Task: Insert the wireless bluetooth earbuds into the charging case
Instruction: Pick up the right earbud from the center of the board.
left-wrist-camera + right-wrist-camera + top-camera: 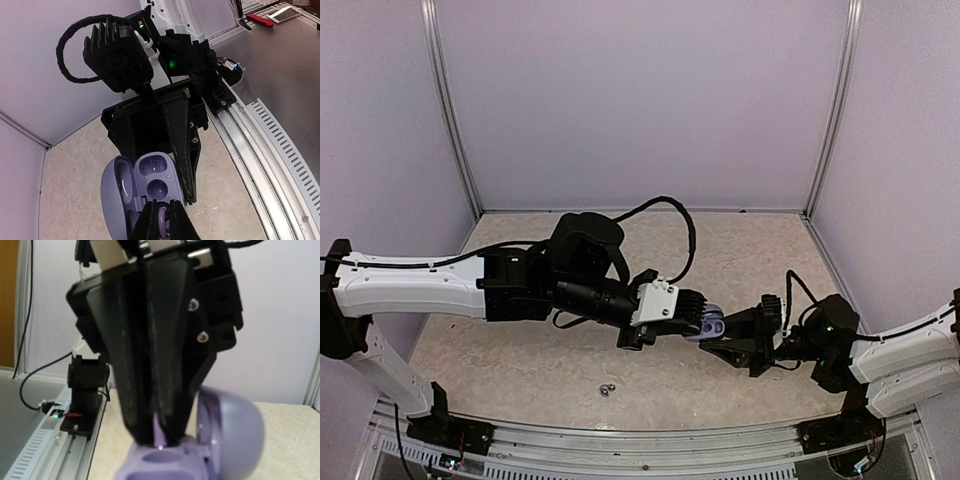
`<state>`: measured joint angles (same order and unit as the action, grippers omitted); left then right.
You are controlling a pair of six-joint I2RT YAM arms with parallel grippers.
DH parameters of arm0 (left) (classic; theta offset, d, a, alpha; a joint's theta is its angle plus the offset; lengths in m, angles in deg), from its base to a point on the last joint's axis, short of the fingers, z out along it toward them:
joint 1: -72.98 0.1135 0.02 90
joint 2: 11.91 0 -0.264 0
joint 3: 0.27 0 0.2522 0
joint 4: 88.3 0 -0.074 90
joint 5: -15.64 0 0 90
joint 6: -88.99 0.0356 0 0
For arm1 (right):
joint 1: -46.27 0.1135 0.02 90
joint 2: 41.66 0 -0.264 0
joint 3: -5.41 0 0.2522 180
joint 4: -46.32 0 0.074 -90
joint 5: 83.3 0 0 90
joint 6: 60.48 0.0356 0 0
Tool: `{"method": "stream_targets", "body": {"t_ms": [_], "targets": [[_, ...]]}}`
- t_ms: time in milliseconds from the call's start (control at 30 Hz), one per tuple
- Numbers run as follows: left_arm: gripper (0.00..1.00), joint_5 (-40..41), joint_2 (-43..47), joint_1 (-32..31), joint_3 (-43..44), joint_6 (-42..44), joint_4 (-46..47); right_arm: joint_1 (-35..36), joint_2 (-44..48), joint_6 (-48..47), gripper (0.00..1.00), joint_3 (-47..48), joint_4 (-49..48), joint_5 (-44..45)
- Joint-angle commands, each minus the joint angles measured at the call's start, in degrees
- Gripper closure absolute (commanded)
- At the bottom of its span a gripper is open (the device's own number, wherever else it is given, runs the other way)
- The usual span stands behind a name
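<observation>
Narrowly, the jaws of the left gripper [161,206] are closed to a slim gap, and a tiny dark purple rounded earbud [162,221] is pinched between its two black fingertips. The bud is held just over the open lavender oval plastic charging case [150,172], at the six o'clock edge of the case's base in the left wrist view. Whether the bud touches the base cannot be told. Two round wells are seen in the base, and the domed lid [114,192] stands open at nine o'clock of them.

The case is gripped by the right gripper [728,338]. Its jaws are set partway apart on the base, with one long black finger laid along the case's three o'clock side.

In the top view the case is held up off the beige speckled table [520,360], right of centre, between the two meeting grippers. One tiny pale bud with two rounded ends is seen lying on the table at about seven o'clock from the case, well apart from both grippers.
</observation>
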<state>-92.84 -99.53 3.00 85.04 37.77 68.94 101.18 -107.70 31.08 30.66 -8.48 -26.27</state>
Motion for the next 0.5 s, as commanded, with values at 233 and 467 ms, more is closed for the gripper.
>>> {"method": "stream_targets", "body": {"t_ms": [233, 467], "targets": [[0.85, 2.1, -2.8, 1.1, 2.3, -2.3, -3.6, 1.8, 2.6, -1.0, 1.00, 1.6, -3.7, -0.6], [0.75, 6.1, -1.1, -1.0, 5.8, -1.2, -4.1, 1.8, 1.6, -1.0, 1.00, 1.3, -4.0, 0.5]]}}
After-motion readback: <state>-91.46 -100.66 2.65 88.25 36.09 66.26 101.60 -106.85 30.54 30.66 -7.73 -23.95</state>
